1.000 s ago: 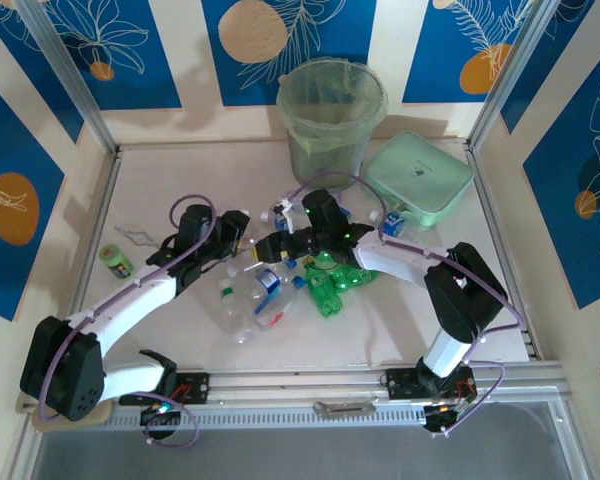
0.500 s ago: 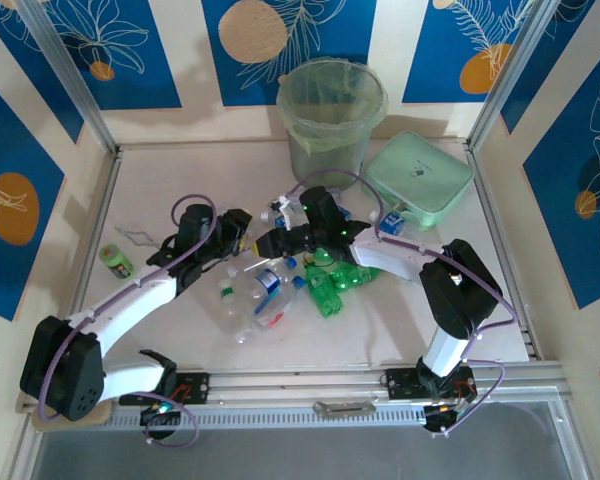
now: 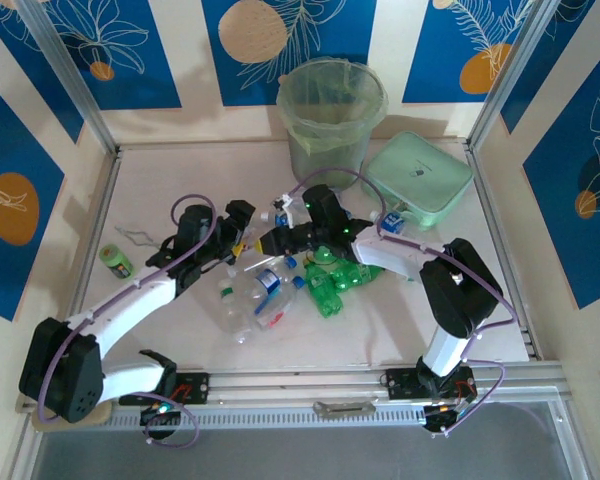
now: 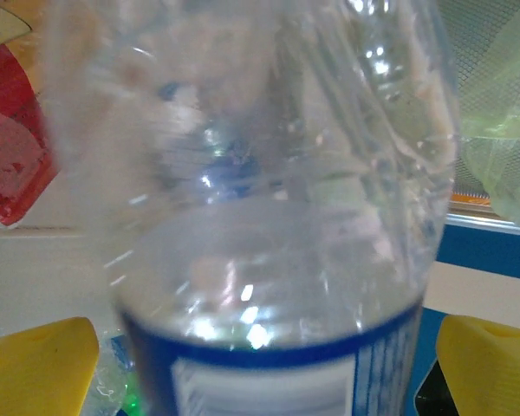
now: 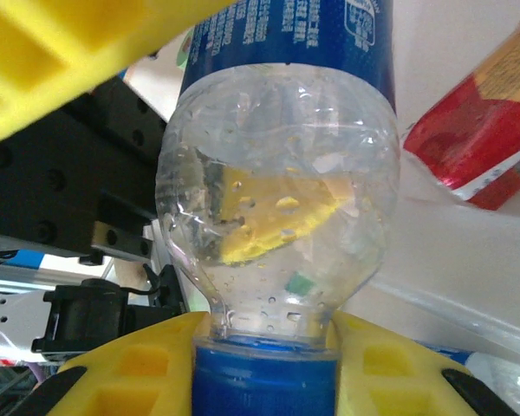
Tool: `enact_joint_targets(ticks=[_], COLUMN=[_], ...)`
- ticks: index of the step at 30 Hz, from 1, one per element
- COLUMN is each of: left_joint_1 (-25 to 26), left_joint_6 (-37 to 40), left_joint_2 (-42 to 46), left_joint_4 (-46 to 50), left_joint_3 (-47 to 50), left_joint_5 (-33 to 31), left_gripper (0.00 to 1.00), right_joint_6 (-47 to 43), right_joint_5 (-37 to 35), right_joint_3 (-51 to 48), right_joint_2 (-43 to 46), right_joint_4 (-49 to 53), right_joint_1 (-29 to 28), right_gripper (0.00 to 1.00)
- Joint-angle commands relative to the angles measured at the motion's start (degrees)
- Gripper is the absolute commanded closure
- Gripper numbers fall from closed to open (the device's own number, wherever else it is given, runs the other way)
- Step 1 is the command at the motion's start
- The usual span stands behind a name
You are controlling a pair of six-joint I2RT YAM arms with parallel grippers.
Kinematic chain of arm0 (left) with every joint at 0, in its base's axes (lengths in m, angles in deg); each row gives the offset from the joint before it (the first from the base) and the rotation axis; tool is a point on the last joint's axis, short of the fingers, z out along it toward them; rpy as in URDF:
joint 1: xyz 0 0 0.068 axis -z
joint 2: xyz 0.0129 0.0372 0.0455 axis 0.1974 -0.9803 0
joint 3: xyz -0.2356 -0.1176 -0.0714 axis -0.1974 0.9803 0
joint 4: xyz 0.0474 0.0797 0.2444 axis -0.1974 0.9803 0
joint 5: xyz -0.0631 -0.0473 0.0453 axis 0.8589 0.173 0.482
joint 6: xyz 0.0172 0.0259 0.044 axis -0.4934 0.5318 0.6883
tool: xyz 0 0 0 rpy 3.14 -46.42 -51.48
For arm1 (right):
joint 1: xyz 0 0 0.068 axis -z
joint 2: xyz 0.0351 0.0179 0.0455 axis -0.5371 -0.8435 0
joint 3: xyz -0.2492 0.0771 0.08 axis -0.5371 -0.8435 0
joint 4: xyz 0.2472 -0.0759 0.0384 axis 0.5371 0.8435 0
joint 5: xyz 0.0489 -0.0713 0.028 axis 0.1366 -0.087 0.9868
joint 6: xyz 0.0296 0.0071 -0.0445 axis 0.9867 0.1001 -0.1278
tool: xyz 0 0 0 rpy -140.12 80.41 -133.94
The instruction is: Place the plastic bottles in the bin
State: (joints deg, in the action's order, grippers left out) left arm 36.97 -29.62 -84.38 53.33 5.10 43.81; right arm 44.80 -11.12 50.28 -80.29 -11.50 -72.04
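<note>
Right pincer (image 5: 264,368) tight on bottle (image 5: 277,199)

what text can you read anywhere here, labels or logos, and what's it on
No text here can be read.
Blue label on the clear bottle: white small print, too blurred to read.
Red label: no legible lettering.
Mint-green lid: a small dark mark, too small to read.
</note>
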Motion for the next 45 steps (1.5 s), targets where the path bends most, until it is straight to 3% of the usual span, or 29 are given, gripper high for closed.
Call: enact_joint_targets(ticks=[1,7,12,18,29,45], left_joint_1=[-3.7,-14.64,-19.19,-19.52,-18.93,-18.22], left_joint_6=[3.7,7.43,12.36,23.88,28.78,33.95], left_joint_2=[3.84,9.01,10.48,7.55,-2.13,2.84], left_joint_4=[2.32,6.12,6.08,2.29,-1.45,5.0], left_joint_3=[0.28,3.18,6.1,5.66,3.77,4.15], left_joint_5=[-0.72,0.62,1.26,9.09,24.47,22.41], left_gripper=[0.0,0.0,0.0,0.0,0.0,0.0], right_joint_6=[-1.46,-5.68,-8.21,-9.66,-3.57,1.4], right_joint_5=[-0.98,-4.8,-7.73,-13.38,-19.14,-16.81], right_joint_3=[-0.21,2.01,6.81,16.36,32.97,54.58], right_joint_2=[3.43,8.93,13.19,13.93,4.61,-13.56], right_joint_4=[2.34,9.88,14.89,22.91,28.52,35.23], right_joint_1=[2.04,6.9,10.8,15.19,23.87,26.57], right_gripper=[0.74,0.74,0.74,0.74,0.76,0.72])
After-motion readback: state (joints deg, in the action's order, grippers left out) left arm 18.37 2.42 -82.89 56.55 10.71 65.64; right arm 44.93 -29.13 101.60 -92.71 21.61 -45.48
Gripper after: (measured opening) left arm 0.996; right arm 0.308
